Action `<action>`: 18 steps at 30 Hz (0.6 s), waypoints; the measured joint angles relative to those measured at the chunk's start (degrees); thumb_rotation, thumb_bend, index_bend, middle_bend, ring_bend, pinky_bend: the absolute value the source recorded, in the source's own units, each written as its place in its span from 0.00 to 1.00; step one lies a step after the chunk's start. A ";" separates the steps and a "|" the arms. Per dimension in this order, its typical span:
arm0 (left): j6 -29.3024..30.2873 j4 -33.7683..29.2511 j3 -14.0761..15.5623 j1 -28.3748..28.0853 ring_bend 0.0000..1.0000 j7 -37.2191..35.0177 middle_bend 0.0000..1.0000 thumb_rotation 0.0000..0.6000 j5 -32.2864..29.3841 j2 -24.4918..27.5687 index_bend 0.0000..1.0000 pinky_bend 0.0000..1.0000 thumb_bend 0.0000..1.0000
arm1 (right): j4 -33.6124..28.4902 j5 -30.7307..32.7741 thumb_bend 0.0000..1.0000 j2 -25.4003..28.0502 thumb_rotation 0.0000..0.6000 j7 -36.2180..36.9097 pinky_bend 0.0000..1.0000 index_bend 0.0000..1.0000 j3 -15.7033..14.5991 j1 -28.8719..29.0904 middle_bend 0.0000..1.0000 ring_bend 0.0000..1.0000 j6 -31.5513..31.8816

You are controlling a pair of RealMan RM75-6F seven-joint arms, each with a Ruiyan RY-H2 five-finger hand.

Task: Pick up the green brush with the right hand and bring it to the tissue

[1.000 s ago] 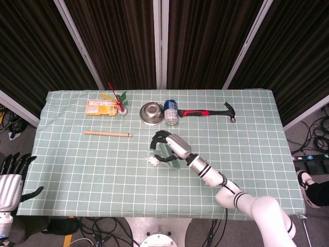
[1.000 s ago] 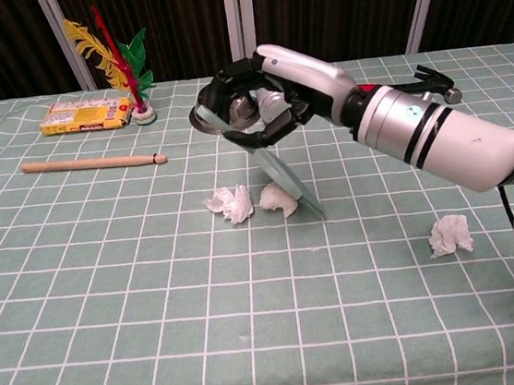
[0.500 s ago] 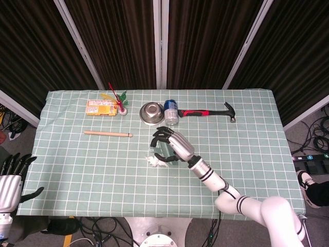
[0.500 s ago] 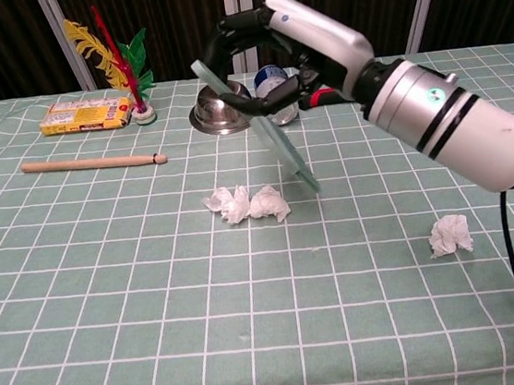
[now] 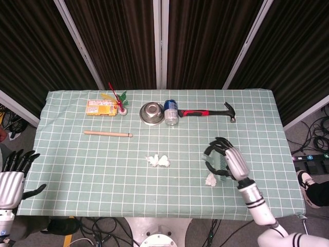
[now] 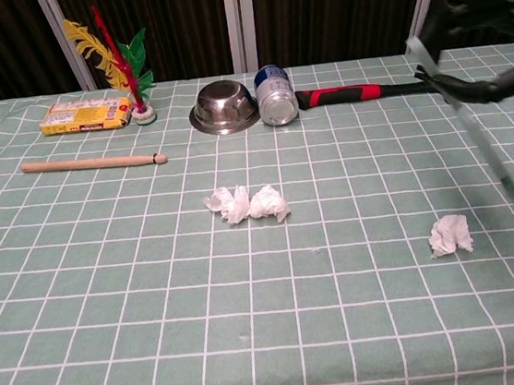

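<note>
My right hand [image 5: 226, 158] grips the pale green brush [image 5: 221, 168] over the right part of the table. In the chest view the hand [image 6: 487, 8] shows at the upper right edge, and the brush [image 6: 478, 135] slants down from it, its lower tip in the air just above and right of a crumpled white tissue [image 6: 450, 234]. From the head view that tissue [image 5: 211, 179] lies just left of and below the hand. My left hand [image 5: 13, 177] hangs off the table's left edge, fingers spread and holding nothing.
Two more crumpled tissues [image 6: 246, 203] lie mid-table. Along the back stand a steel bowl [image 6: 222, 105], a can [image 6: 276, 95], a red-handled hammer [image 6: 357, 94], a yellow packet [image 6: 86, 114] and a feather shuttlecock [image 6: 132, 77]. A wooden stick [image 6: 94, 162] lies left.
My right hand has carried the brush from over the two middle tissues far to the right, to beside the single tissue. The left hand has hardly moved.
</note>
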 measured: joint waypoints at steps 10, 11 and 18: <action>-0.12 -0.23 -0.04 -0.47 0.03 0.43 0.12 1.00 0.46 -0.08 0.16 0.05 0.00 | 3.75 1.57 0.33 -4.20 1.00 2.07 0.13 0.68 -1.70 -5.93 0.62 0.27 1.30; -0.06 -0.24 -0.03 -0.46 0.03 0.41 0.12 1.00 0.48 -0.06 0.16 0.05 0.00 | 4.50 1.56 0.33 -5.13 1.00 2.18 0.13 0.68 -1.53 -6.01 0.62 0.27 1.11; 0.39 -0.22 0.14 -0.18 0.03 -0.05 0.12 1.00 0.54 0.14 0.16 0.05 0.00 | 11.08 1.66 0.33 -13.94 1.00 1.28 0.12 0.68 1.69 -4.88 0.61 0.27 -1.66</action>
